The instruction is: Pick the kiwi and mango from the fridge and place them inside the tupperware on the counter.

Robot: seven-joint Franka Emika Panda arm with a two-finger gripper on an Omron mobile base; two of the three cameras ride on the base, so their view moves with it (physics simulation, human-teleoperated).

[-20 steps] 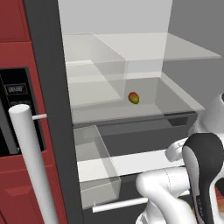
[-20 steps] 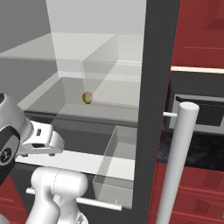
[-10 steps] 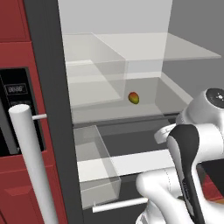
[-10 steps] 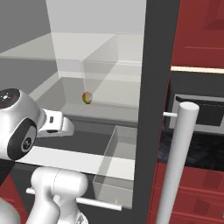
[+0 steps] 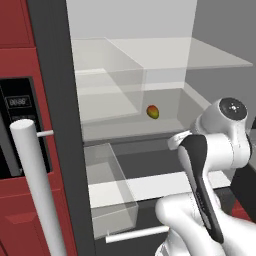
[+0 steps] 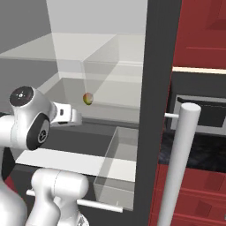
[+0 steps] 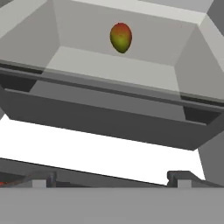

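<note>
We see the mango (image 5: 153,112) on the pale floor of the fridge (image 5: 60,125), inside a see-through bin (image 7: 118,57), toward that bin's back wall and well apart from its front lip. In the hand view it sits (image 7: 120,37) high and about centred, dead ahead along the claw's line but well beyond it. Its long axis reads upright in the hand view, red end up, yellow-green end down; we cannot tell how that maps to the room, since the view rolls with the hand.

Our gripper (image 7: 109,178) is spread wide with nothing between the tips, both fingertips (image 7: 43,178) low in the hand view and outside the bin. From the right base view the hand (image 6: 66,115) sits just short of the fridge opening, pointing inward, the mango (image 6: 88,98) ahead and slightly above it.

We judge the coming move as a straight reach forward over the bin's front lip, which lies between claw and fruit; clipping that lip is the risk
</note>
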